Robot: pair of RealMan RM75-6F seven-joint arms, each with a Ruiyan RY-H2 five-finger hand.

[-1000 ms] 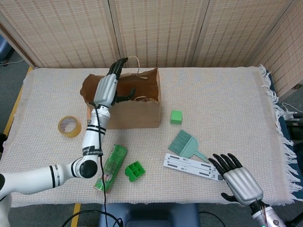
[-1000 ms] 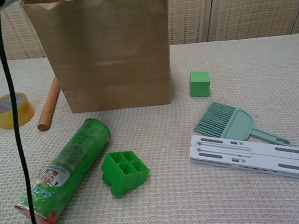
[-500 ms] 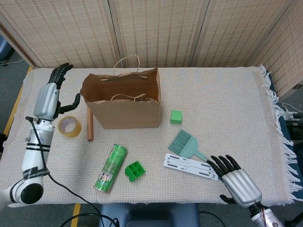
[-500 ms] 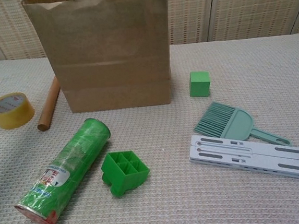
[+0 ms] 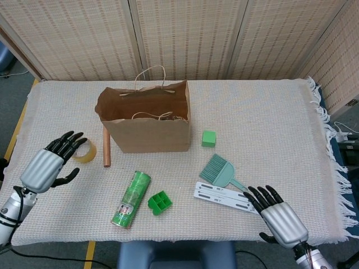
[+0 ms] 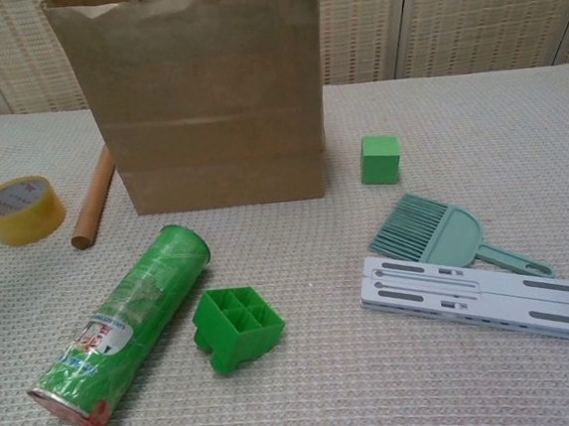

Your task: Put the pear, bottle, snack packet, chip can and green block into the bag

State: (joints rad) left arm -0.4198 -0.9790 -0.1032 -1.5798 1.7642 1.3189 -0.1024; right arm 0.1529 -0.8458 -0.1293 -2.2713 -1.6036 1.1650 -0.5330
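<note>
The brown paper bag [image 5: 147, 123] [image 6: 204, 95] stands open at the back of the table. A green chip can [image 5: 131, 199] [image 6: 125, 322] lies on its side in front of it. The green block [image 5: 208, 138] [image 6: 379, 159] sits to the right of the bag. My left hand [image 5: 49, 165] hovers empty at the table's left edge, fingers spread, beside the tape roll. My right hand [image 5: 279, 214] is open at the front right corner, near the white rail. No pear, bottle or snack packet shows on the table; the bag's inside is mostly hidden.
A yellow tape roll [image 5: 82, 150] [image 6: 21, 209] and a wooden stick [image 5: 106, 147] [image 6: 94, 196] lie left of the bag. A green gridded tray [image 5: 160, 202] [image 6: 237, 327], a teal brush [image 5: 221, 171] [image 6: 438, 234] and a white rail [image 5: 227, 196] [image 6: 486, 299] lie in front.
My left hand has come out of the bag, swung left past the tape roll and come down a little at the table's left edge. The right hand barely shifted.
</note>
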